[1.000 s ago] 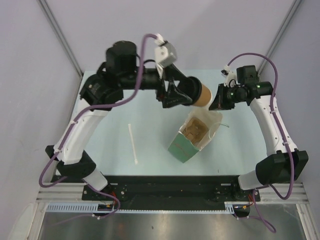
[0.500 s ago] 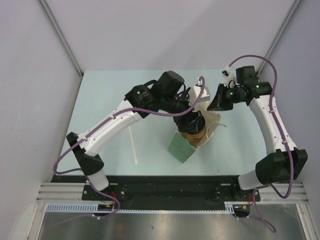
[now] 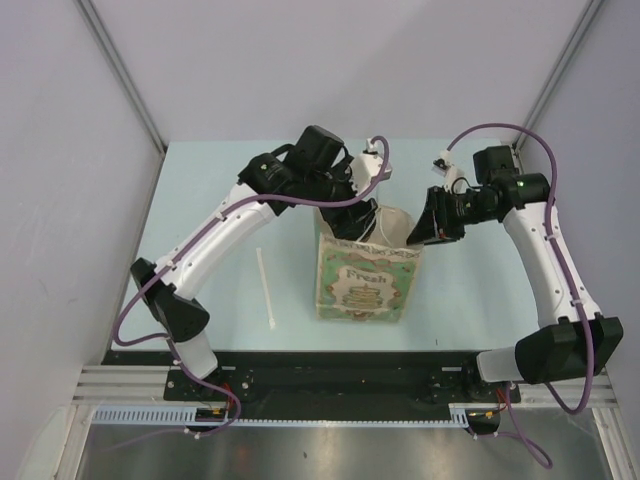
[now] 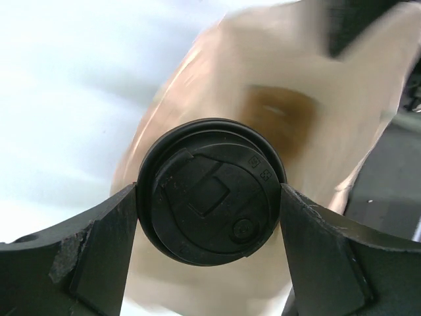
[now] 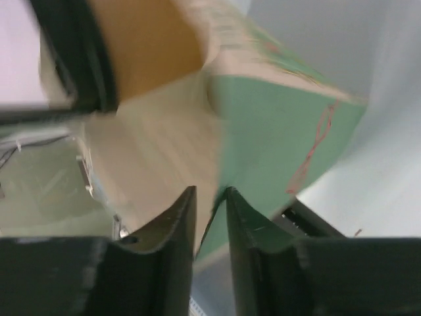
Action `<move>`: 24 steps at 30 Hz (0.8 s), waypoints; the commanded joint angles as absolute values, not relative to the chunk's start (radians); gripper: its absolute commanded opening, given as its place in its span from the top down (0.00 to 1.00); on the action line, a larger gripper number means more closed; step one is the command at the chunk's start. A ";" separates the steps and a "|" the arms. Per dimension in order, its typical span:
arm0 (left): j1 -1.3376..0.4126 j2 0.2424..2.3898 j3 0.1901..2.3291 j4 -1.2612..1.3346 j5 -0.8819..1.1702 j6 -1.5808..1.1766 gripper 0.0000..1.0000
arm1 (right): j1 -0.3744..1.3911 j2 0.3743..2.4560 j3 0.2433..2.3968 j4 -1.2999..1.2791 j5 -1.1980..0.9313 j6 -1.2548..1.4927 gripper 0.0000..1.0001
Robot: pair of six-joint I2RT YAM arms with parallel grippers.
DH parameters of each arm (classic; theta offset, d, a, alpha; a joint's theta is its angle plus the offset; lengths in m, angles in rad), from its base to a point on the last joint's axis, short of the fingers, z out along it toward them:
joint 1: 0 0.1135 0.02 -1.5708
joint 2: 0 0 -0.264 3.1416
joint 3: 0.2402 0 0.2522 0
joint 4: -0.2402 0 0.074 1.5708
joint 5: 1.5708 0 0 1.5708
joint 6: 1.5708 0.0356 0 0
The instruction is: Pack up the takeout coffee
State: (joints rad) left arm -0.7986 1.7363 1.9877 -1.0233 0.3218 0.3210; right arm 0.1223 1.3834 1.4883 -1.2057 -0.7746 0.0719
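The takeout coffee shows in the left wrist view as a round black lid (image 4: 210,191). My left gripper (image 4: 210,197) is shut on it, one finger on each side of the rim. Seen from above, the left gripper (image 3: 358,215) reaches into the open top of a green printed takeout box (image 3: 365,280) that stands upright, and the cup is hidden under it. The right gripper (image 3: 425,225) is at the box's right top edge. In the right wrist view its jaws (image 5: 210,197) stand slightly apart, with the thin edge of the green wall (image 5: 276,131) between them. The tan cup (image 5: 151,46) shows blurred behind.
A white stir stick (image 3: 267,290) lies on the pale table (image 3: 220,200) left of the box. Grey walls close in the back and both sides. The arm bases and a black rail (image 3: 330,375) run along the near edge.
The left arm carried the cup from above down into the box. The box went from lying tilted to standing upright. The right jaws, pinched before, have parted a little.
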 commanded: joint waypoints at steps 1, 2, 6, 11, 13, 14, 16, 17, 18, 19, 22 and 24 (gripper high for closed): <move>-0.790 1.681 1.959 -1.025 0.371 0.402 0.59 | 0.156 1.307 1.482 -1.284 -0.875 -0.023 0.54; -0.790 1.657 1.944 -1.020 0.388 0.413 0.59 | 0.153 1.305 1.486 -1.278 -0.861 -0.041 0.49; -0.798 1.597 1.861 -1.003 0.451 0.434 0.59 | 0.149 1.324 1.540 -1.187 -0.775 -0.084 0.27; -0.804 1.502 1.714 -0.953 0.453 0.440 0.60 | 0.181 1.394 1.615 -1.105 -0.686 -0.109 0.22; -0.804 1.479 1.669 -0.936 0.442 0.439 0.59 | 0.236 1.399 1.623 -1.074 -0.664 -0.118 0.21; -0.804 1.468 1.660 -0.931 0.431 0.437 0.59 | 0.270 1.401 1.623 -1.059 -0.644 -0.118 0.21; -0.804 1.462 1.648 -0.930 0.423 0.433 0.59 | 0.353 1.404 1.623 -1.029 -0.597 -0.124 0.20; -0.804 1.457 1.646 -0.928 0.420 0.427 0.60 | 0.371 1.404 1.620 -1.025 -0.591 -0.124 0.20; -0.804 1.453 1.641 -0.922 0.408 0.420 0.59 | 0.383 1.405 1.615 -1.019 -0.589 -0.124 0.21; -0.804 1.447 1.626 -0.913 0.400 0.407 0.60 | 0.408 1.402 1.611 -1.011 -0.588 -0.126 0.21; -0.804 1.425 1.591 -0.887 0.393 0.382 0.59 | 0.423 1.391 1.592 -1.005 -0.586 -0.149 0.21; -0.804 1.414 1.574 -0.874 0.394 0.374 0.60 | 0.423 1.393 1.592 -1.005 -0.586 -0.155 0.21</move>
State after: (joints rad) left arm -0.8009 1.4673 1.6035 -0.9379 0.3981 0.4011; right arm 0.4198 1.4101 1.5818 -1.0519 -0.6147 -0.1177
